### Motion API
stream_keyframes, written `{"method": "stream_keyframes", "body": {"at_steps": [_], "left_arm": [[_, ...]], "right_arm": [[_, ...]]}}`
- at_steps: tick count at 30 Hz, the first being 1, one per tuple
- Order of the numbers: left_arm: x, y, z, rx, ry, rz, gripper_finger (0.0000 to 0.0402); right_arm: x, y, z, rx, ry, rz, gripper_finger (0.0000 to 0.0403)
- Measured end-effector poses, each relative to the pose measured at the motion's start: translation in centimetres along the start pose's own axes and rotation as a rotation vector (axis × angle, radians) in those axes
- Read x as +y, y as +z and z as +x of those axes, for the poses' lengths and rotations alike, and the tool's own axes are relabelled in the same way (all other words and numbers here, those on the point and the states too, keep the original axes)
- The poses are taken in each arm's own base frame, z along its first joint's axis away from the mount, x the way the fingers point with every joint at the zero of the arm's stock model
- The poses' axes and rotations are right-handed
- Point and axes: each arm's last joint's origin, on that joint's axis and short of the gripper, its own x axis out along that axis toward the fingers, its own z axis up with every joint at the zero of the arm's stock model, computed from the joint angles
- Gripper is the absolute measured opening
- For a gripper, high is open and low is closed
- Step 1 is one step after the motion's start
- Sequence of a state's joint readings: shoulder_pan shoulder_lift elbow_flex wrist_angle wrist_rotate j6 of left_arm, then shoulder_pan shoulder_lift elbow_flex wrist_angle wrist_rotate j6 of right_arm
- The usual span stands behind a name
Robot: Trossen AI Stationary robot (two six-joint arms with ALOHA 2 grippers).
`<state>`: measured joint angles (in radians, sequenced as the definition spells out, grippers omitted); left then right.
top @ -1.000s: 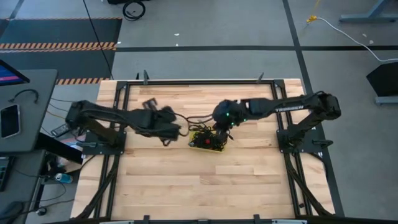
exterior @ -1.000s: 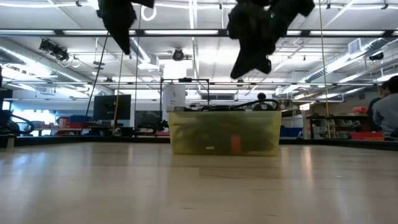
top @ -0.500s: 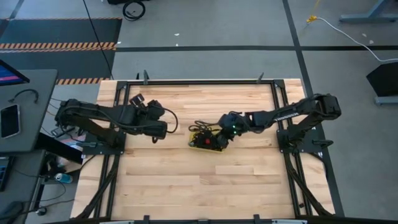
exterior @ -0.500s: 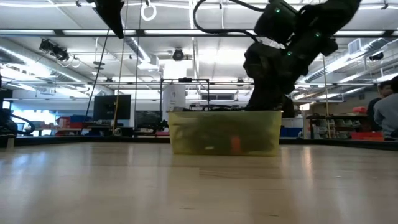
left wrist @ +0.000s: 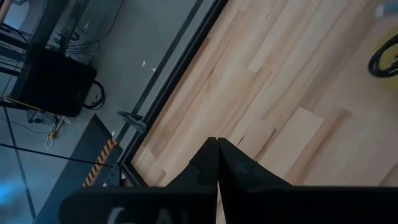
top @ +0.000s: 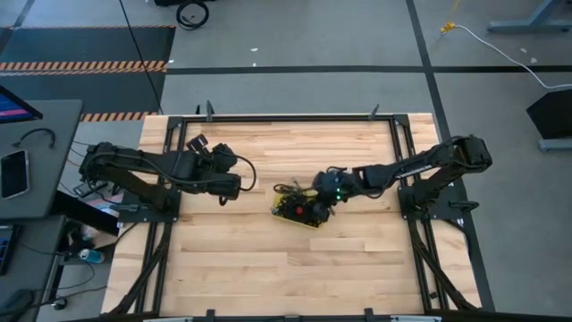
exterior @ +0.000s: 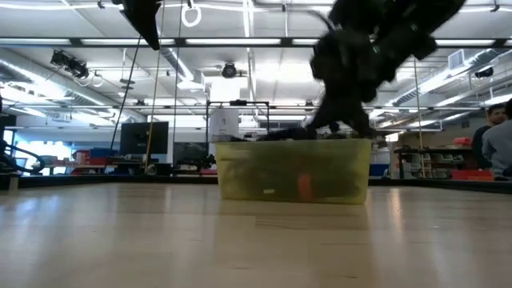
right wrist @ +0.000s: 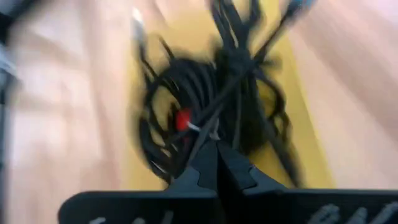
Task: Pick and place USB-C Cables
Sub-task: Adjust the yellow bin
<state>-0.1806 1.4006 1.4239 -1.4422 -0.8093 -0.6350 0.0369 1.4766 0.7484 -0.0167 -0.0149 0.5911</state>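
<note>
The right gripper (top: 315, 207) has dropped lower over the yellow bin (top: 288, 215) of USB-C cables (right wrist: 205, 118), jaws closed and empty; the left gripper (top: 223, 196), centre-left, is closed too.

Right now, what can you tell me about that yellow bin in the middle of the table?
The bin is a small, shallow, see-through yellow plastic tub resting on the wooden table near its middle. It holds a tangle of black cables, one with a red tie; some loops rise above its rim. The right gripper, shut, hangs just over its right end; whether it touches is unclear.
</note>
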Motion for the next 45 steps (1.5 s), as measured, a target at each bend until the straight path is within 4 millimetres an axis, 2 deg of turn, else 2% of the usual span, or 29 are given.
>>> {"method": "stream_keyframes", "body": {"at_steps": [3,8,16,25,30,34,39,45], "left_arm": [[0.0,0.0,0.0,-0.001,-0.001,-0.001,0.0004],[0.0,0.0,0.0,-0.001,-0.002,-0.002,0.0004],[0.0,0.0,0.0,-0.003,-0.004,-0.004,0.0005],[-0.1,0.1,0.0,-0.01,-0.008,-0.011,0.0005],[-0.6,0.9,0.0,-0.061,-0.063,0.052,0.0004],[-1.2,1.8,0.2,-0.096,-0.174,0.123,0.0003],[-2.0,1.1,2.5,-0.051,-0.207,0.187,0.0002],[-3.8,-2.2,7.5,0.096,-0.25,0.17,0.0001]], "right_arm": [[1.7,2.5,-1.2,-0.067,0.088,-0.069,0.0004],[2.9,4.2,-2.2,-0.039,0.106,-0.138,0.0022],[2.5,3.2,-2.3,0.078,0.027,-0.114,0.0026],[2.3,2.8,-2.3,0.11,0.001,-0.096,0.0026],[1.8,3.3,-2.4,0.094,-0.019,-0.079,0.0027],[1.8,4.6,-2.8,0.041,-0.05,-0.067,0.001],[2.1,6.2,-4.0,0.014,-0.157,-0.092,0.0004],[2.9,7.0,-6.4,0.095,-0.335,-0.083,0.0002]]}}
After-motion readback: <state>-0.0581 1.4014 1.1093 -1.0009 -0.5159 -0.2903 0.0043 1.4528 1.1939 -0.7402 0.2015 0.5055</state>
